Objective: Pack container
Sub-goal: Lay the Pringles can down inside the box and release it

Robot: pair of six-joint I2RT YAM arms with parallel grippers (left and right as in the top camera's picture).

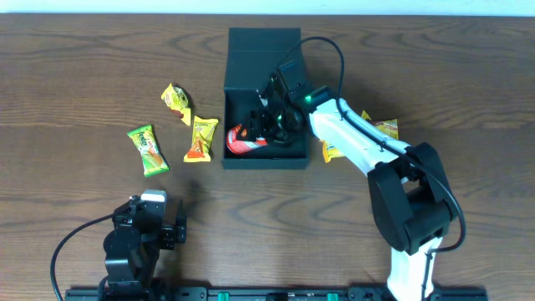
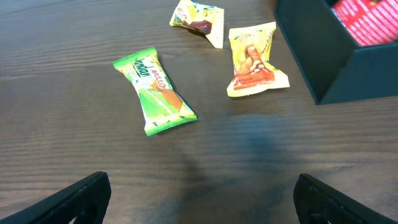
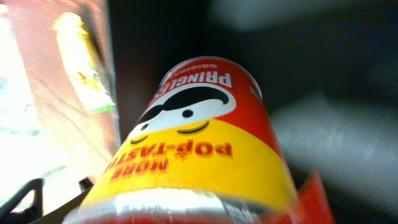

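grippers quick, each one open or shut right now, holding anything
Left gripper: open, holding nothing.
Right gripper: down inside the container, Pringles can right at its fingers; open or shut cannot be told, may be holding the can.

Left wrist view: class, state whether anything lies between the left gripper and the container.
Nothing visible blocks it. The left gripper, open, faces bare table up to the container's near corner. The yellow packet and green packet lie left of that line, clear of it.
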